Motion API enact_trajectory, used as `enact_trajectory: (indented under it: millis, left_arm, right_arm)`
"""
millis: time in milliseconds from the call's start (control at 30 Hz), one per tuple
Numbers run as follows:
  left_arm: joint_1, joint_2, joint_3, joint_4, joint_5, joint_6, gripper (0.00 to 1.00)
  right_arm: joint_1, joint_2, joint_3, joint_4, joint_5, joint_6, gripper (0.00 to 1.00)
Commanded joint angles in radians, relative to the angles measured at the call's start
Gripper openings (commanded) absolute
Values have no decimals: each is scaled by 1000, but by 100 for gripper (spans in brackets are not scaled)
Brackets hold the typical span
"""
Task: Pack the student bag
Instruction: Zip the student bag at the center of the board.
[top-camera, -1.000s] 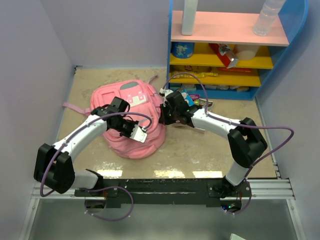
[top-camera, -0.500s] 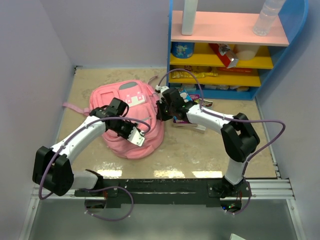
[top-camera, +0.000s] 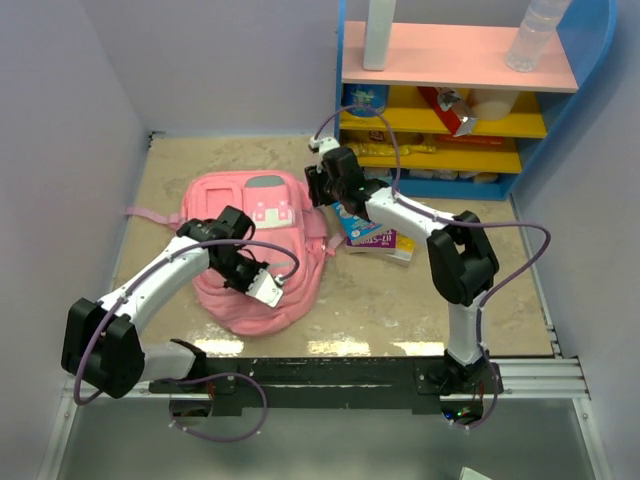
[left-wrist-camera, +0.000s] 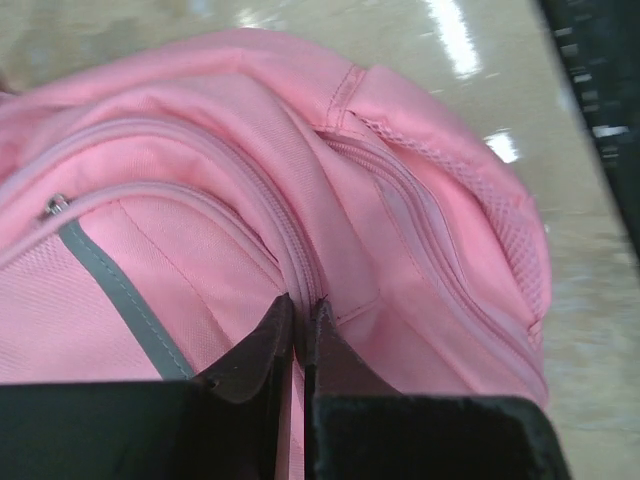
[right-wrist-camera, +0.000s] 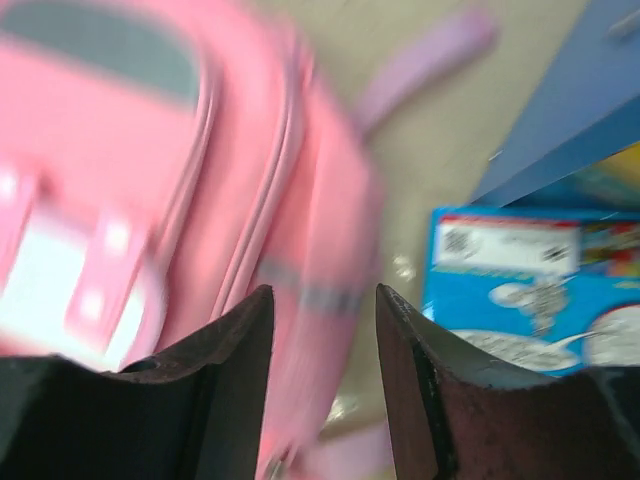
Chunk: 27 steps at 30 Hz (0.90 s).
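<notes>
Here the bag (top-camera: 300, 225) lay flat on the table (top-camera: 400, 290), left of centre, with its front patch up. The left gripper (left-wrist-camera: 300, 305) was pinched together on a ridge of pink fabric beside a zip line, at the bag's near end. The right gripper (right-wrist-camera: 322, 295) hung over the bag's far right corner, jaws apart and nothing between them. A blue book (right-wrist-camera: 530, 290) lay just beside the bag. The right wrist view was blurred.

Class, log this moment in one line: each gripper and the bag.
left gripper: shut on backpack seam | right gripper: open, empty, over backpack edge | book: beside backpack
</notes>
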Motion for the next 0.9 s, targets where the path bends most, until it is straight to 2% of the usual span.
enact_trajectory:
  millis: [0,233,300,400,467,533,633,767,867]
  left_arm:
    - [-25,-11,-48,-273,91,43,0]
    - [-6,22,-46,-228,38,-5,0]
    - [4,20,-38,-103,18,-142,0]
    - [75,38,-3,3,31,-254,0]
    - [169,60,37,10,97,-272,0]
    - [247,75,54,-6,137,-270,0]
    - [313,68,52,-59,177,-192,0]
    - [332,58,63,-148,209,-96,0]
    - [332,57,83,-205,226,-57,0]
  right_arm:
    - [-65,-60,59,157,123,-43,50]
    - [-63,-201,-95,192,89,7,47]
    - [-65,-252,-150,198,77,26,45]
    - [-65,-298,-216,180,34,64,42]
    - [-65,-342,-286,172,9,87,39]
    - [-62,-381,-342,186,-8,109,35]
    - [-55,-454,-458,218,-37,121,34]
    - [-36,-476,-552,226,-74,109,34]
    - [-17,-450,-554,232,-100,87,35]
